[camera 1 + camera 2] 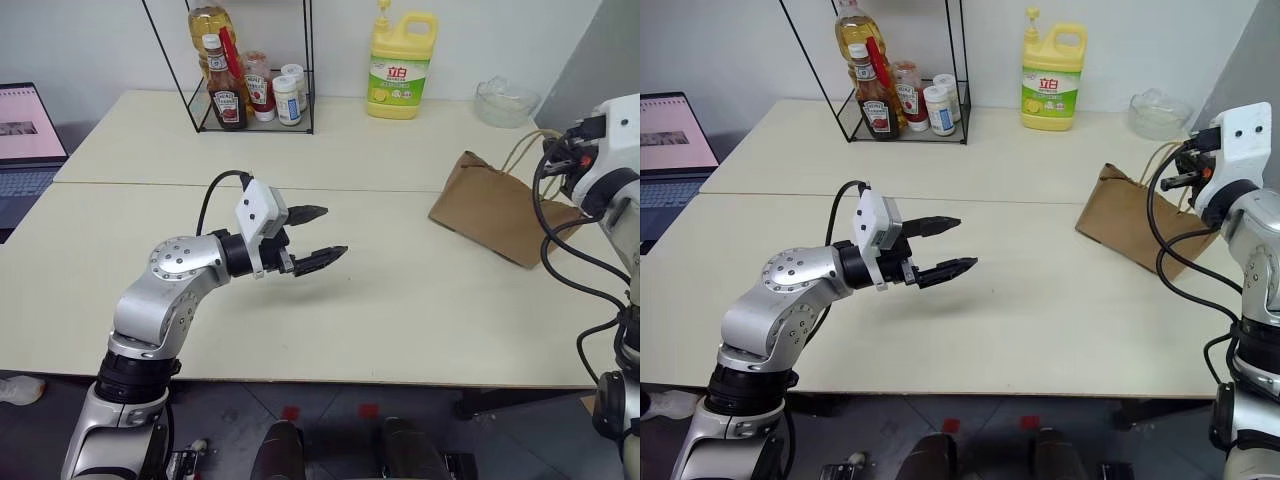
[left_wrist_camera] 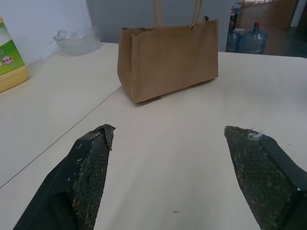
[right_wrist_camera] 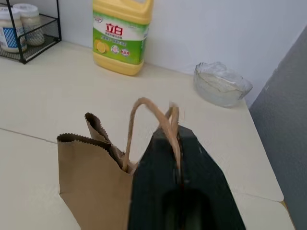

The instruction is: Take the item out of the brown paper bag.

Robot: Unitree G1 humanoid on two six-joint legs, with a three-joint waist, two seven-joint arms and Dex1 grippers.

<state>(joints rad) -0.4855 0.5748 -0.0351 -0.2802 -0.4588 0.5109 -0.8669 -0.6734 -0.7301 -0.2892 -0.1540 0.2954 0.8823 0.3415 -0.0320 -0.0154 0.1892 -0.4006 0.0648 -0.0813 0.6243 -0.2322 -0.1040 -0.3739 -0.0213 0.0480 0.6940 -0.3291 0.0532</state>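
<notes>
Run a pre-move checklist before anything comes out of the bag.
1. Right claw shut on the handles: ok.
2. Left claw open and free over the table: ok.
3. Brown paper bag mouth open wide enough to reach in: cannot tell.
4. Item visible inside the bag: cannot tell.
5. Space around the bag clear; glass bowl and detergent jug stand apart: ok.
</notes>
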